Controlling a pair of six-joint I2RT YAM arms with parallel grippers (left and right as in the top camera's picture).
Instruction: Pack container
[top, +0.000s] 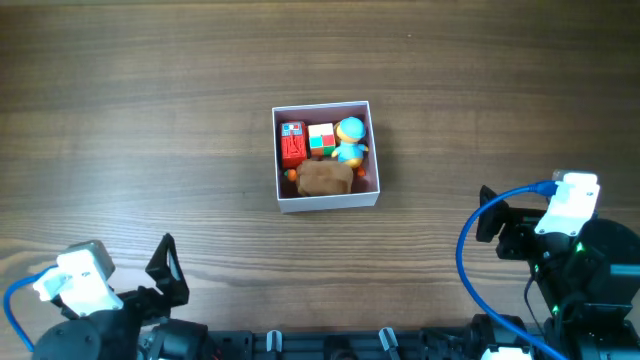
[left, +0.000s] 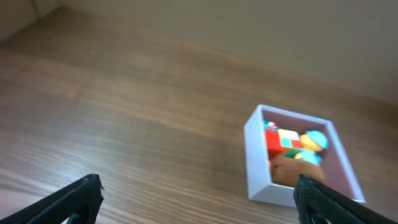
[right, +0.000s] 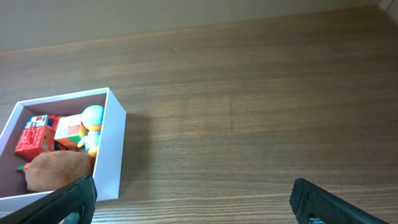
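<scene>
The container (top: 327, 203) is a square white-walled box with a dusty-pink inside, at the middle of the table. It holds a red block toy (top: 292, 144), a red-white-green cube (top: 321, 138), a blue-capped figure (top: 349, 139) and a brown lump (top: 324, 178). The container also shows in the left wrist view (left: 256, 180) and in the right wrist view (right: 114, 158). My left gripper (left: 198, 199) is open and empty, high at the front left, far from the box. My right gripper (right: 193, 200) is open and empty at the front right.
The wooden table (top: 150, 110) spreads all round the box. A blue cable (top: 470, 245) loops by the right arm. A pale wall edge runs behind the table in the wrist views.
</scene>
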